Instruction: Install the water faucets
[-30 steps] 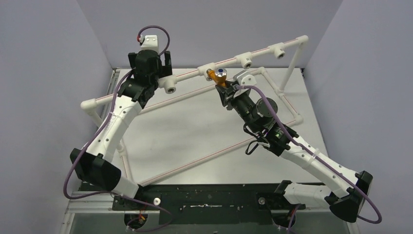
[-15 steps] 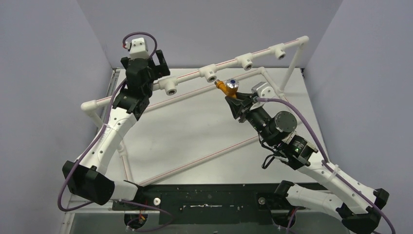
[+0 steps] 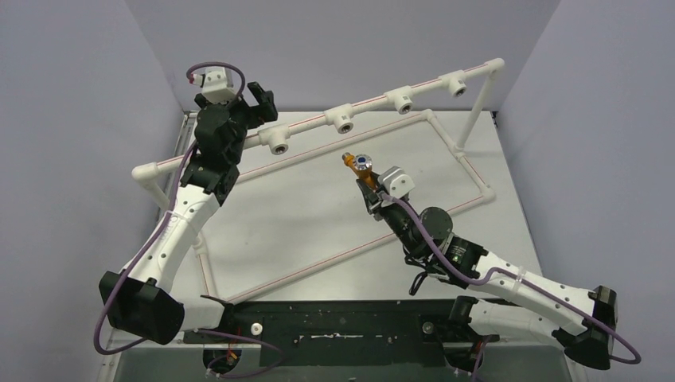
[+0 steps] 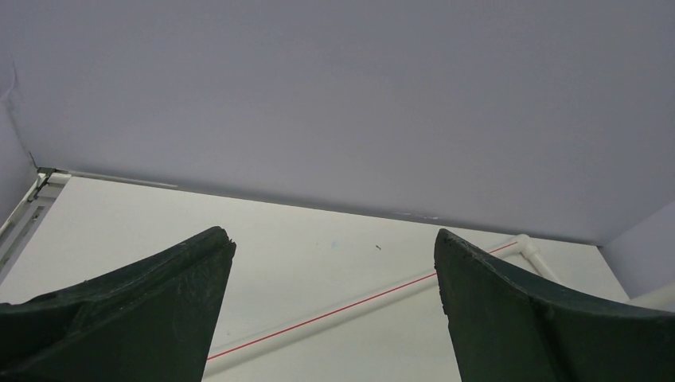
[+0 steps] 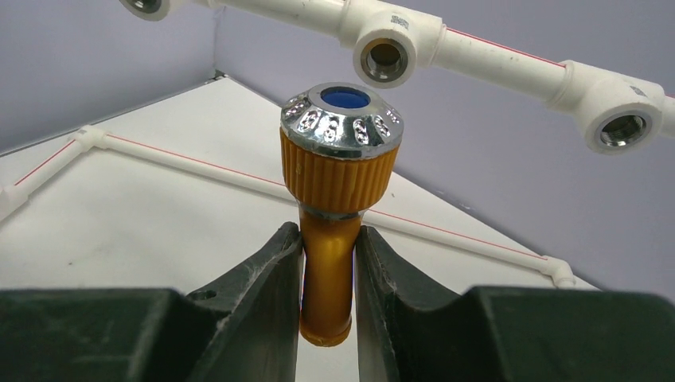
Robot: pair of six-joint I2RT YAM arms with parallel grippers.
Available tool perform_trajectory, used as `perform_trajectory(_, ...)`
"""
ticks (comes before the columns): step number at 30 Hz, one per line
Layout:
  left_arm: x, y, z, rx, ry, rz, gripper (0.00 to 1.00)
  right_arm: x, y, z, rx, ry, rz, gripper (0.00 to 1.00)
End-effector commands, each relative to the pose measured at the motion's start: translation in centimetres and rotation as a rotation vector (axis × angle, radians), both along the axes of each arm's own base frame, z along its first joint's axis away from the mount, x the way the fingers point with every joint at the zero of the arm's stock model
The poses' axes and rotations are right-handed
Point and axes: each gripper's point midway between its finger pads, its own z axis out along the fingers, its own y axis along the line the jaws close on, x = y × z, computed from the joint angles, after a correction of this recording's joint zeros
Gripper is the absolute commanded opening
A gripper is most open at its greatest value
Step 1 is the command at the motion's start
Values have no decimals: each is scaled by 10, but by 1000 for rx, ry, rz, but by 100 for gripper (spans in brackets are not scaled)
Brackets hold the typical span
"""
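Note:
The orange-brass water faucet (image 3: pixel 359 169) with a silvery round end and blue centre is clamped in my right gripper (image 3: pixel 370 189), held above the middle of the table, apart from the raised white pipe (image 3: pixel 374 101). In the right wrist view the faucet (image 5: pixel 338 183) stands upright between my shut fingers (image 5: pixel 271 278), below the tee sockets (image 5: pixel 386 60). My left gripper (image 3: pixel 253 99) is open and empty, raised near the left end of the raised pipe, by a tee socket (image 3: pixel 278 142). In the left wrist view its fingers (image 4: pixel 159 294) stand wide apart over a floor pipe (image 4: pixel 350 314).
A white pipe frame (image 3: pixel 470 171) with red lines lies on the table. Further sockets (image 3: pixel 344 121) (image 3: pixel 402 101) (image 3: pixel 456 82) sit along the raised pipe. Grey walls close in the back and sides.
My right gripper has pulled the faucet back from the raised pipe toward the table's middle and lower. My left gripper has risen and shifted slightly left, staying open.

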Motion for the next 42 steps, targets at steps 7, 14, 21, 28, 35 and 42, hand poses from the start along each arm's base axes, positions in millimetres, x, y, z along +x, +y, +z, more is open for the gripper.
perform_trajectory(7,-55,-1,-197,201,601,-49,95,17,-7,55,118,-176,-156,0)
perform_trajectory(14,-56,0,-194,217,595,-40,95,23,-1,60,116,-187,-179,0)
perform_trajectory(21,-58,-2,-194,228,594,-41,95,25,3,70,137,-200,-178,0)
perform_trajectory(28,-58,-1,-194,231,595,-41,95,25,5,73,139,-207,-177,0)
perform_trajectory(35,-59,-2,-195,232,596,-43,95,28,7,73,130,-211,-183,0)
perform_trajectory(42,-58,-3,-195,233,595,-48,95,29,6,73,129,-213,-192,0)
